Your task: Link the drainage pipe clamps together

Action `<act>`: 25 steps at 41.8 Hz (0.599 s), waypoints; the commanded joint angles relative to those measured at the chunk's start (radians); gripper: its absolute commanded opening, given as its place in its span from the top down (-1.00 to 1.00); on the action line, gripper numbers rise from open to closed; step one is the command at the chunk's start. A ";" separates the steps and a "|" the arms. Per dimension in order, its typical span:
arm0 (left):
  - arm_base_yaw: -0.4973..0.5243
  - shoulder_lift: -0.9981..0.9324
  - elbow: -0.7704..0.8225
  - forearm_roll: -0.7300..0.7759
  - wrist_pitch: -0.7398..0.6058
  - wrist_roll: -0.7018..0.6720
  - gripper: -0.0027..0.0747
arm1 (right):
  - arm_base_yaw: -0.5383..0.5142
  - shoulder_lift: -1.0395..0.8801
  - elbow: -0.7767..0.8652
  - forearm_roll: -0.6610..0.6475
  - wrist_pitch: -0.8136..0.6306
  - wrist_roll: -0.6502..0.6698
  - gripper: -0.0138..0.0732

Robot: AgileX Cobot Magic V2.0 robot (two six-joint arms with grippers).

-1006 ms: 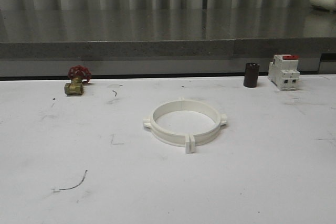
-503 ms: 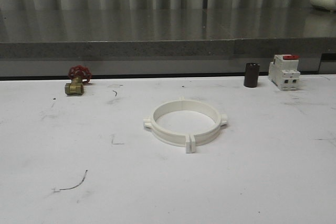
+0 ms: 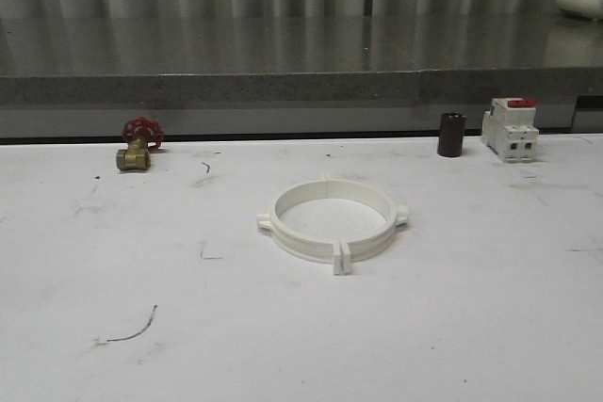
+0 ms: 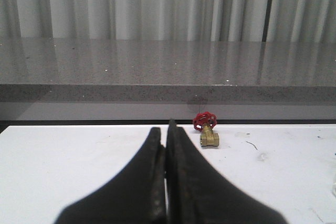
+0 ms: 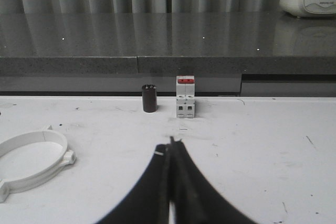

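The two white drainage pipe clamps [image 3: 332, 218] lie flat at the middle of the white table, their end tabs meeting so that they form one ring. Part of that ring [image 5: 32, 158] also appears in the right wrist view, well off to the side of my right gripper [image 5: 171, 142]. That gripper is shut with nothing between its black fingers. My left gripper [image 4: 165, 129] is shut too and holds nothing. It hangs over bare table, with the brass valve beyond its tips.
A brass valve with a red handwheel [image 3: 138, 146] sits at the far left of the table [image 3: 471, 327]. A dark cylinder [image 3: 451, 135] and a white breaker with a red top [image 3: 510, 128] stand at the far right. A grey ledge runs behind the table.
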 commanded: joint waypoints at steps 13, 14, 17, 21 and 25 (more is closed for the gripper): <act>0.001 -0.011 0.021 -0.001 -0.076 -0.008 0.98 | -0.037 -0.016 -0.004 -0.032 -0.098 0.024 0.95; 0.001 -0.011 0.021 -0.001 -0.076 -0.008 0.98 | -0.040 -0.016 -0.004 -0.032 -0.098 0.024 0.95; 0.001 -0.011 0.021 -0.001 -0.076 -0.008 0.98 | -0.042 -0.016 -0.004 -0.032 -0.098 0.024 0.95; 0.001 -0.011 0.021 -0.001 -0.076 -0.008 0.98 | -0.042 -0.016 -0.004 -0.032 -0.098 0.024 0.95; 0.001 -0.011 0.021 -0.001 -0.076 -0.008 0.98 | -0.042 -0.016 -0.004 -0.032 -0.098 0.024 0.95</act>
